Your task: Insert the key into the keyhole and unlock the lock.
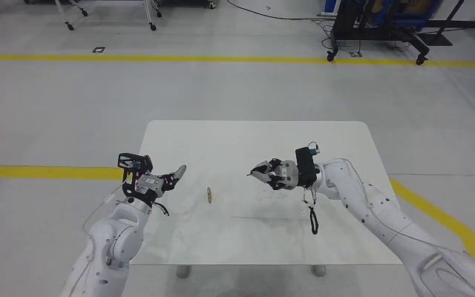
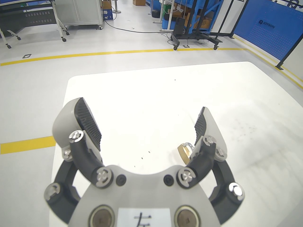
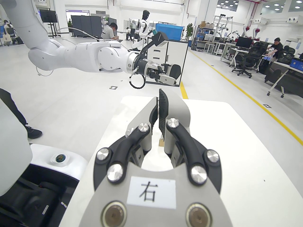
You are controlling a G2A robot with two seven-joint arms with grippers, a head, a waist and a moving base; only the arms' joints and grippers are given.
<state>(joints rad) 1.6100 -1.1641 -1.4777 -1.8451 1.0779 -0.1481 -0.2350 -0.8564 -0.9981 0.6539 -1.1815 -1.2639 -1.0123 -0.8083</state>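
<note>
Padlock point(image 1: 210, 194) lies on the white table point(image 1: 260, 141), lower centre-left of the top view, between the two arms and touching neither. Left gripper point(image 2: 142, 109) sits low at left of that frame, fingers wide apart; its wrist view puts the padlock just beside one finger. Right gripper point(image 3: 161, 100), right of centre, has its pads pressed together; cannot tell whether the key is pinched between them.

Risks, as judged:
- The lock is small, loose and unheld, so a push from the key would likely slide or spin it rather than seat.
- Left fingers closing off-centre could flick it away or cover the keyhole.
- A thin key in flat pads may twist under turning load.
- Keyhole facing is too small to read, so misalignment is likely.
</note>
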